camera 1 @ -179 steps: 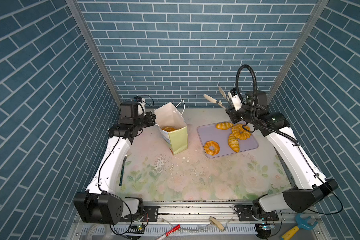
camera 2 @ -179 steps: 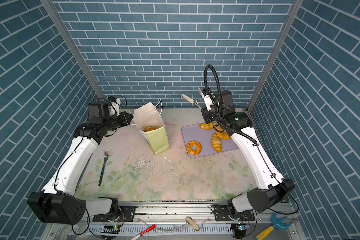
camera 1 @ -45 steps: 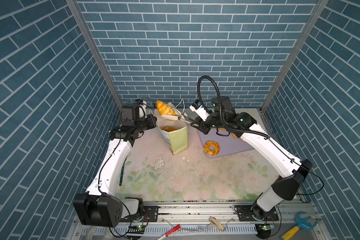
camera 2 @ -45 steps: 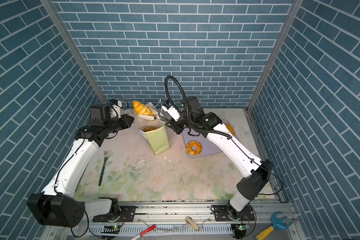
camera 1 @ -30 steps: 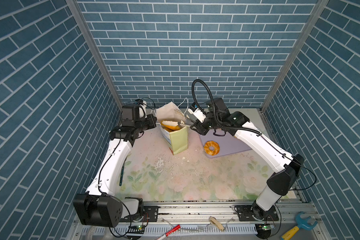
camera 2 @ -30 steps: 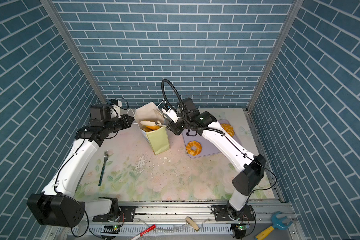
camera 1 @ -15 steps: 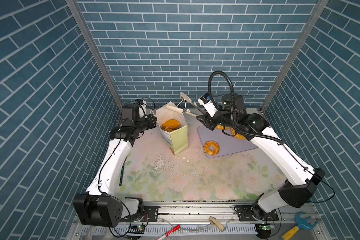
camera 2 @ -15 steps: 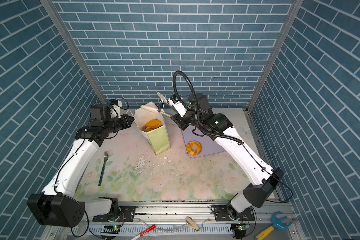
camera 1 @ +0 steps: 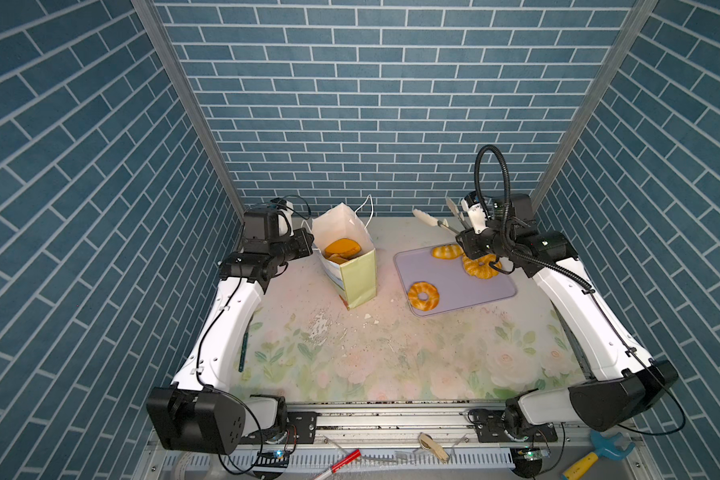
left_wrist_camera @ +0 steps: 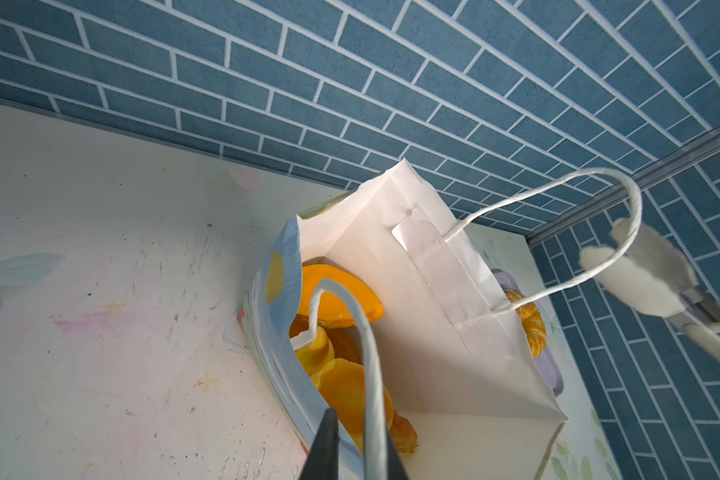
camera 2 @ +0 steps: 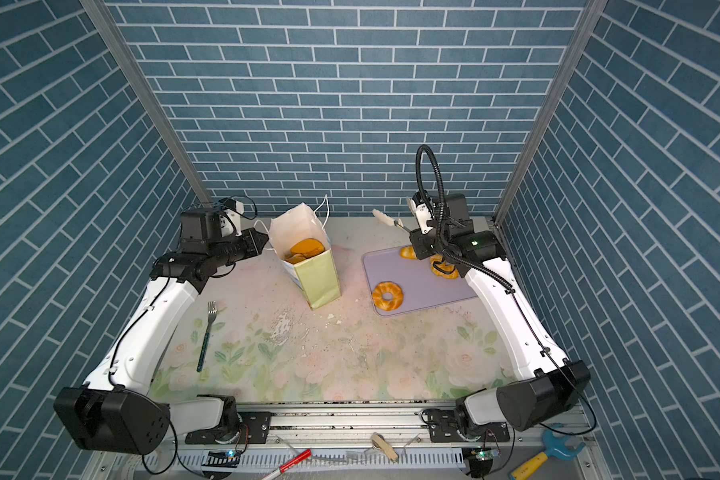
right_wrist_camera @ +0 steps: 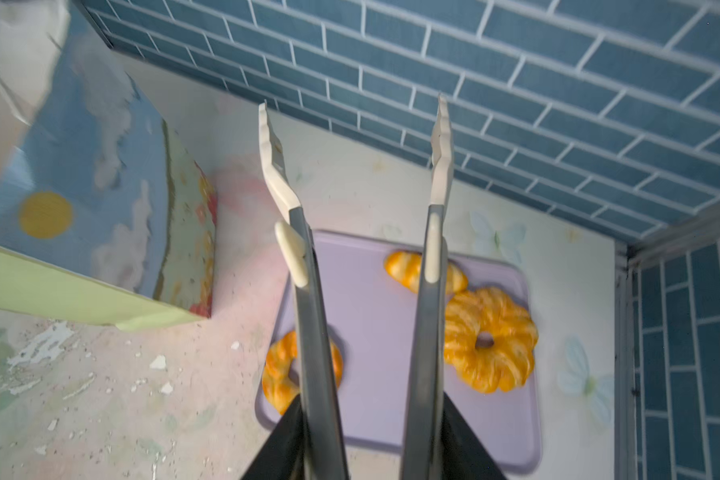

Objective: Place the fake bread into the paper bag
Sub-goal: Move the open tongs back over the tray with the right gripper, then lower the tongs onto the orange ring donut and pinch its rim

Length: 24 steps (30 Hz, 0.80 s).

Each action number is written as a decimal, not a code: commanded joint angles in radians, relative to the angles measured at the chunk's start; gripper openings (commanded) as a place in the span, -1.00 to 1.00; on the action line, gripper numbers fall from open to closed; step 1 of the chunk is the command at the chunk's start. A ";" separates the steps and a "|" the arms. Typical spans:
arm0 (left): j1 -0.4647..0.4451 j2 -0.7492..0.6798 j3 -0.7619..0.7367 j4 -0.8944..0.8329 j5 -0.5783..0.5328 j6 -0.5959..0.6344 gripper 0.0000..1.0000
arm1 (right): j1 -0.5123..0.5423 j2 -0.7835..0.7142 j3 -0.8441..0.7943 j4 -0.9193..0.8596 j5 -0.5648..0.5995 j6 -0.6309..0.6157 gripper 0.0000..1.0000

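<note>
Item: floral table (camera 1: 391,353), bearing a lavender tray (camera 1: 466,286) and, beside it, the upright paper bag (camera 1: 356,274), whose near rim and cord handle are pinched tight by the left gripper (left_wrist_camera: 356,440). Contents: of the fake bread (camera 1: 341,248), several orange pieces lie inside the bag; three lie on the tray, namely a fluted ring (camera 1: 481,267), a ring doughnut (camera 1: 423,296) and a striped croissant (camera 1: 447,251). Tool: tongs (right_wrist_camera: 304,266) clamped in the right gripper (right_wrist_camera: 371,436), blades apart and empty above the tray; step in hand is probably the reach for another piece, which calls for lowering the blades astride one pastry and squeezing.
</note>
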 commanded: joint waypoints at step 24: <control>-0.006 0.001 0.025 -0.021 0.002 0.022 -0.69 | -0.030 0.216 -0.051 -0.388 -0.096 0.005 -0.17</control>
